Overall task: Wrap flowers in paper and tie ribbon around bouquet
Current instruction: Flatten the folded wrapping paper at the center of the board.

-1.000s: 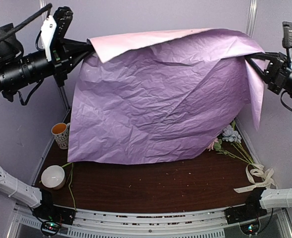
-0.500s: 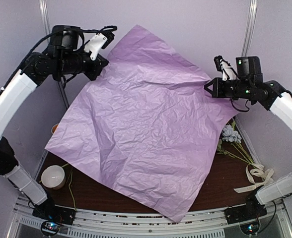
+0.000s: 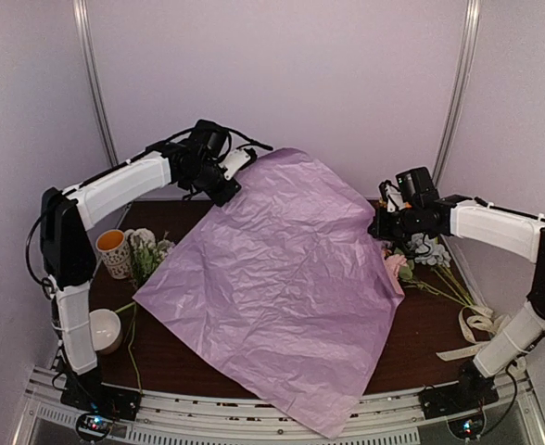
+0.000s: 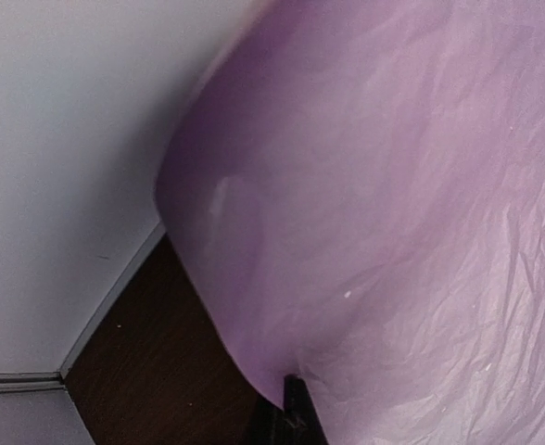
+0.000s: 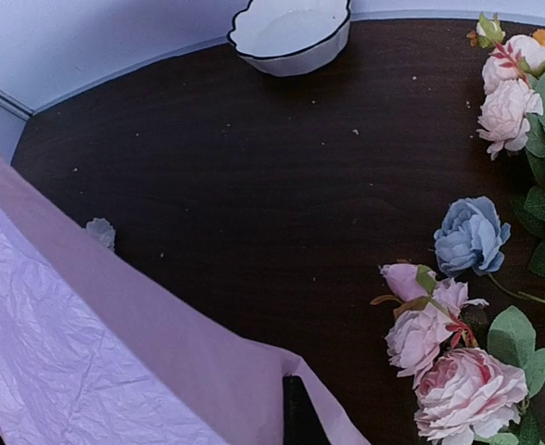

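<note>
The crinkly pink-lilac paper (image 3: 282,287) is held up as a diamond over the dark table, its near corner hanging past the front edge. My left gripper (image 3: 226,188) is shut on its far-left edge; in the left wrist view the paper (image 4: 393,232) drapes over the gripper (image 4: 296,387). My right gripper (image 3: 380,228) is shut on the far-right edge, also seen in the right wrist view at the paper (image 5: 87,362) and gripper (image 5: 294,382). Flowers (image 3: 428,250) lie right of the sheet, pink and blue blooms (image 5: 458,371). More flowers (image 3: 148,255) lie at the left. The ribbon (image 3: 481,329) lies near right. No wrapped bouquet is in view.
An orange-filled patterned cup (image 3: 112,250) stands at the left edge and a white bowl (image 3: 98,330) at the near left. Another white bowl (image 5: 291,28) stands at the back by the wall. A loose pale bloom (image 5: 101,232) lies beside the sheet's edge.
Both arms have swung down and away from the camera, bringing the sheet from hanging high in the air to hanging lower over the table. Both grips have stayed on the sheet's edges.
</note>
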Controlling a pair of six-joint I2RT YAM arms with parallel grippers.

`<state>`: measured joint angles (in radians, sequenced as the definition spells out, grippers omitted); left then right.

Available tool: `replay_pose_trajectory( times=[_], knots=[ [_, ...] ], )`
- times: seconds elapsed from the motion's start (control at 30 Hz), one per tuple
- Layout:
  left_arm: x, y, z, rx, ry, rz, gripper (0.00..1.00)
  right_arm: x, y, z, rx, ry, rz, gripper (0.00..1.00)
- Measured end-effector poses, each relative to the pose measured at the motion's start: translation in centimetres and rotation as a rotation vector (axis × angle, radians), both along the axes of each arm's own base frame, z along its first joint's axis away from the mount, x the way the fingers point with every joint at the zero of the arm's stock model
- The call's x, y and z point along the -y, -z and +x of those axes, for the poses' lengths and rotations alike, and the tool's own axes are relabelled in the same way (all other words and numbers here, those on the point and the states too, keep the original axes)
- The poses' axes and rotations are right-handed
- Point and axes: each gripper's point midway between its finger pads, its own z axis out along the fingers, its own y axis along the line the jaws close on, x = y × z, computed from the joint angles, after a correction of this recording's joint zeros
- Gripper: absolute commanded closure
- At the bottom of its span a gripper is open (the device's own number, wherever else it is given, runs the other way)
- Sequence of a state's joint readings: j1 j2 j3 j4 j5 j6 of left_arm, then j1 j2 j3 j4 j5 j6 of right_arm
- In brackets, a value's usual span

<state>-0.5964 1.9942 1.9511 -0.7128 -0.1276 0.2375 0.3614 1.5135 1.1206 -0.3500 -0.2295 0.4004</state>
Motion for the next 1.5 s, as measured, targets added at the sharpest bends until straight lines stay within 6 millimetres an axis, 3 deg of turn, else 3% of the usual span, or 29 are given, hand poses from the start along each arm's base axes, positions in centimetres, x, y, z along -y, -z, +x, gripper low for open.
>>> replay_pose_trajectory(
  times=[0.13, 0.23, 0.47, 0.7, 0.83, 0.93, 0.97, 1.07, 1.17, 1.3, 1.4, 1.5],
  knots=[
    [0.9, 4.1, 0.9, -0.059, 0.012, 0.024, 1.0, 1.0, 1.1, 0.6, -0.006, 0.039, -0.032, 1.0],
    [1.3, 5.4, 1.2, -0.073, 0.018, 0.025, 1.0, 1.7, 1.3, 0.9, 0.002, 0.068, -0.056, 1.0],
    [1.9, 4.3, 3.1, -0.028, 0.002, -0.003, 1.0, 1.8, 2.4, 1.3, -0.012, 0.079, -0.07, 1.0],
    [0.9, 3.5, 5.1, 0.002, -0.035, -0.021, 0.99, 1.5, 2.4, 1.2, -0.016, 0.074, -0.05, 1.0],
    [1.2, 3.9, 5.1, -0.011, -0.022, -0.027, 0.53, 1.8, 2.5, 1.3, -0.014, 0.085, -0.061, 0.99],
    [1.3, 4.0, 5.0, -0.018, -0.018, -0.035, 0.38, 2.4, 2.5, 1.4, -0.009, 0.109, -0.084, 0.92],
    [1.3, 3.9, 5.0, -0.018, -0.018, -0.038, 0.34, 2.7, 2.5, 1.5, -0.006, 0.121, -0.094, 0.87],
    [0.7, 3.2, 4.7, -0.02, -0.035, -0.036, 0.27, 3.3, 2.5, 1.7, 0.001, 0.149, -0.118, 0.53],
    [-0.9, 0.8, 3.6, -0.007, -0.068, -0.047, 0.23, 4.1, 2.5, 1.9, 0.007, 0.188, -0.137, 0.35],
    [-6.1, -4.1, -0.3, 0.029, -0.177, -0.094, 0.28, 5.5, 1.9, 2.0, 0.034, 0.255, -0.176, 0.29],
    [-10.3, -6.4, -4.9, 0.045, -0.262, -0.146, 0.43, 6.6, 0.3, 1.8, 0.08, 0.295, -0.202, 0.28],
    [-12.9, -5.5, -9.6, 0.023, -0.326, -0.207, 0.67, 7.1, -3.0, 1.2, 0.162, 0.316, -0.207, 0.29]
  ],
)
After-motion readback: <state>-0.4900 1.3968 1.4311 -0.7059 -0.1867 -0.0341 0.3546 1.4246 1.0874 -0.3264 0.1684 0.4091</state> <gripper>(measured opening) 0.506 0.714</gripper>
